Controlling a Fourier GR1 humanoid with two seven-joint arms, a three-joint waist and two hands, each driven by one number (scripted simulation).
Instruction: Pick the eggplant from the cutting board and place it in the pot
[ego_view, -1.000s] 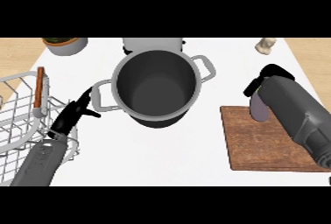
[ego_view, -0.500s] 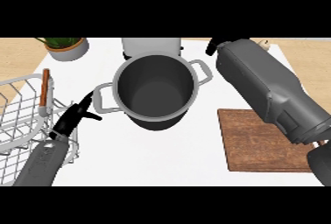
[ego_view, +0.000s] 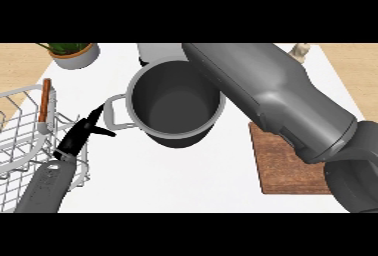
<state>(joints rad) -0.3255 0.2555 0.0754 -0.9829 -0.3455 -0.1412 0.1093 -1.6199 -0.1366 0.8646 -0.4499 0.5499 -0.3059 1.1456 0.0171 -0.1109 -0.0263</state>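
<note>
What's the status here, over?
Left hand open, beside the pot. Right hand out of view; right forearm stretched over the pot. Eggplant not visible. Forearm covers part of the cutting board.

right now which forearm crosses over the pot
The right forearm: it overlaps the pot's right rim. The left forearm lies at lower left, apart from the pot.

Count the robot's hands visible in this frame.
1. The left hand shows at the left, beside the wire basket and left of the pot. The right hand is hidden; only its grey forearm shows, crossing over the pot's right rim.
</note>
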